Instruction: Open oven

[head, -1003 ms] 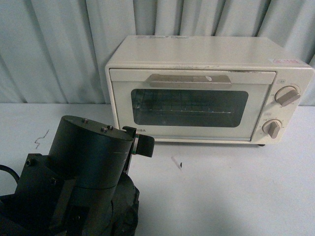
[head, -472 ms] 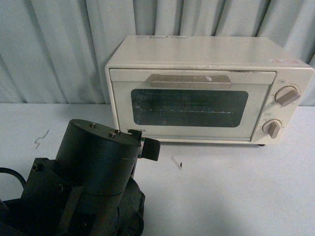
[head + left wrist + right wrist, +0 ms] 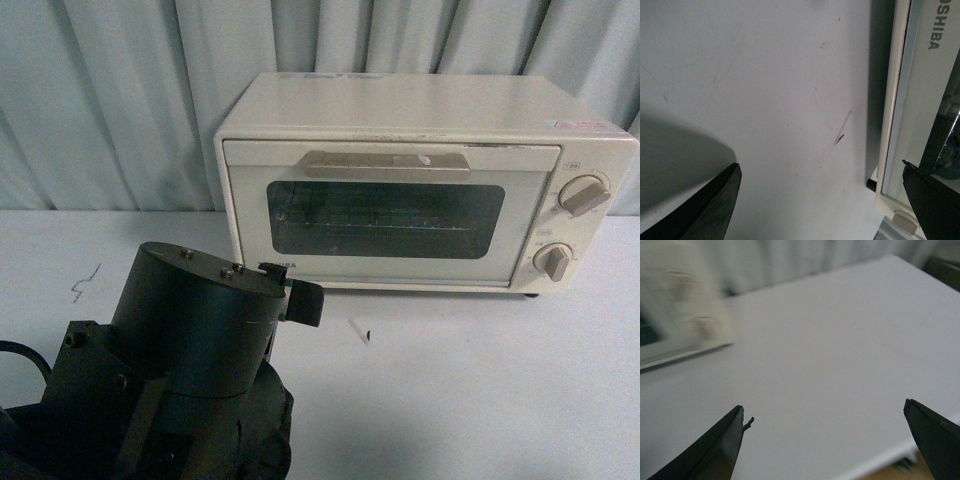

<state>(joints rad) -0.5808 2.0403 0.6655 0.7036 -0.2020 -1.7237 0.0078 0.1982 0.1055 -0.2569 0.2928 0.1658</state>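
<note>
Left gripper is released, its fingers spread wide with only bare tabletop between them. It sits low, just beside the bottom front edge of the oven.

The oven stands at the back of the table, at about one o'clock from the left arm in the front view. Its glass-windowed door is shut flush, with the wire rack dimly visible behind the glass. The beige bar handle runs along the door's twelve o'clock edge, untouched, and the two knobs stack at the door's three o'clock side.

The step in hand looks like the approach — no contact has been made and the door has not been moved. The next move likely calls for the left gripper to rise from table level toward one o'clock, up to the handle. It would then close over the bar or hook behind it and pull out and down along the drop door's arc.

The right gripper is also released and empty, hanging over open table well apart from the oven, which is only a blur in its view. A small dark scrap lies on the table at about seven o'clock from the oven's door, and a pale curtain hangs behind it all.
</note>
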